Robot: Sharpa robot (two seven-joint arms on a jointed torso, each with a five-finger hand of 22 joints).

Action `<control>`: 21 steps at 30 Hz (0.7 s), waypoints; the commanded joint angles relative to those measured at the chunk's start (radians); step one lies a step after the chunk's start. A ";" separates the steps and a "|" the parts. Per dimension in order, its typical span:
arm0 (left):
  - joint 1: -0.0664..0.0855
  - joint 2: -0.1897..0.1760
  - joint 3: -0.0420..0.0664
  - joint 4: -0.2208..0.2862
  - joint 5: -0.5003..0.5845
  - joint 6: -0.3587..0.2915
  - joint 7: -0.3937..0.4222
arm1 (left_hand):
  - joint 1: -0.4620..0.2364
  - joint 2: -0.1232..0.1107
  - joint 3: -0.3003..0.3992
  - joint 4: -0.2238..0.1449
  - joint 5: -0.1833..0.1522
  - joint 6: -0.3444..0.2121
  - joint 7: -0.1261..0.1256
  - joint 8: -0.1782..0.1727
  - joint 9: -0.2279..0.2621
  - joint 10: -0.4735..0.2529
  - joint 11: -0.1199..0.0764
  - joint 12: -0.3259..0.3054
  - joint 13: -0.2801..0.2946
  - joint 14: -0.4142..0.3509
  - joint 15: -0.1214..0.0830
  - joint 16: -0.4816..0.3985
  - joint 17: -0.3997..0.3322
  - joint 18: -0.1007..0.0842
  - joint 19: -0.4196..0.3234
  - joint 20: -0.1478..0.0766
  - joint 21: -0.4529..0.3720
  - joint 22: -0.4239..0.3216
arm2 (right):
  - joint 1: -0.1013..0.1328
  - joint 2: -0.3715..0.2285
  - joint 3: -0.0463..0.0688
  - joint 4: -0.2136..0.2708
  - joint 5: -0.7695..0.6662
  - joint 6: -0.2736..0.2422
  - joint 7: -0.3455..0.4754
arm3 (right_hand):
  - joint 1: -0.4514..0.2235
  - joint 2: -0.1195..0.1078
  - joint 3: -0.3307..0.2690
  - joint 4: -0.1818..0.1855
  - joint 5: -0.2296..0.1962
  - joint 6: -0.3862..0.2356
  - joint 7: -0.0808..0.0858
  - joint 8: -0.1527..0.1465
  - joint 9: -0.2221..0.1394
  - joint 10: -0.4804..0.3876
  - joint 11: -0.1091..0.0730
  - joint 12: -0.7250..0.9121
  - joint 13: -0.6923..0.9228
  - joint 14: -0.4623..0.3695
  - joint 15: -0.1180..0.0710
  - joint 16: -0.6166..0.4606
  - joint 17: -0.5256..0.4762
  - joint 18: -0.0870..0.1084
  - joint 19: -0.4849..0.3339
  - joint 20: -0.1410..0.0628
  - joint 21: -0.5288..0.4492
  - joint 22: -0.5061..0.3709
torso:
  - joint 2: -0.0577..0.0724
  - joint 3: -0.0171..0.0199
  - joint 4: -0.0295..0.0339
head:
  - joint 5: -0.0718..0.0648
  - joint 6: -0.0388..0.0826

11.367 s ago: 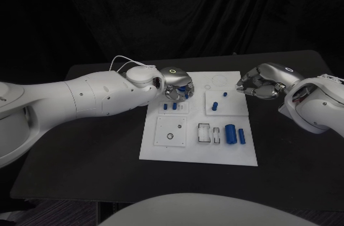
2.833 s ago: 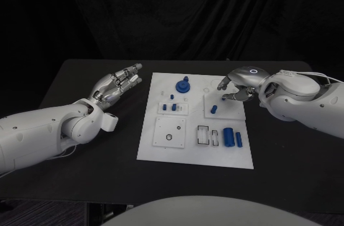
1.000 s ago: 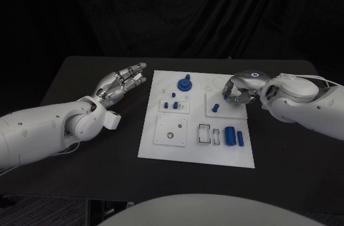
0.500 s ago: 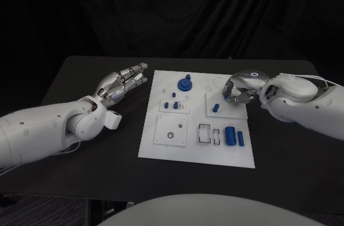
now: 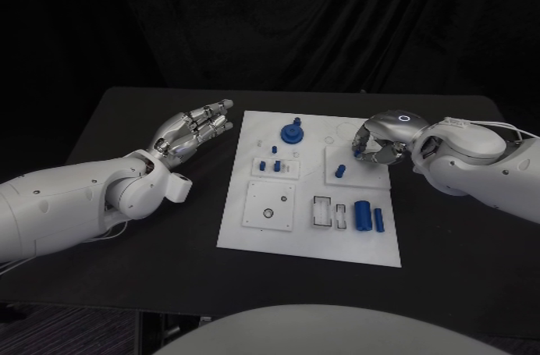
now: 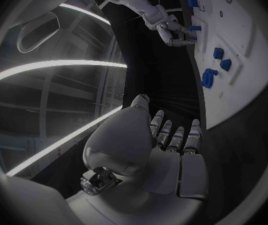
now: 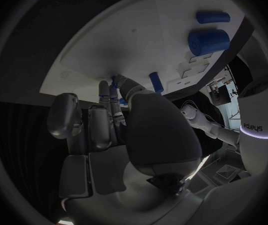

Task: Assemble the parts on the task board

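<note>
- Head view: right hand (image 5: pixel 377 143) hovered over task board (image 5: pixel 310 238), fingers curled around a small blue part (image 7: pixel 114 80), apparently pinched.
- Blue peg (image 5: pixel 340 169) stood just beside it.
- Left hand (image 5: pixel 193 129) sat off-board, fingers extended, empty.

A lab: black-draped backdrop (image 5: pixel 282 35) behind a black table (image 5: pixel 135 253).

Dim all round me: black backdrop, black table (image 5: pixel 135 238), and only the white task board (image 5: pixel 310 230) and my arms catch soft overhead light. No hard glare. My wrist views bend straight edges at the rim; bright strip-lights streak one.
</note>
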 commanded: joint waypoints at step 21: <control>-0.002 -0.001 0.001 0.001 0.002 0.016 0.087 | 0.016 0.000 0.003 -0.009 0.008 0.004 0.014 0.003 0.002 0.001 0.009 0.006 0.002 0.005 0.011 0.007 0.002 0.023 0.008 0.014 0.009 0.009 | 0.077 -0.067 0.001 0.170 0.026 -0.083 -0.027 | 0.008 0.012 -0.008 -0.011 0.006 0.039 -0.016 0.021 0.043 0.052 -0.005 -0.022 -0.011 0.011 -0.003 0.004 0.010 -0.009 0.016 -0.004 0.022 0.160 | 0.000 -0.0012 -0.0049 | 0.011 0.000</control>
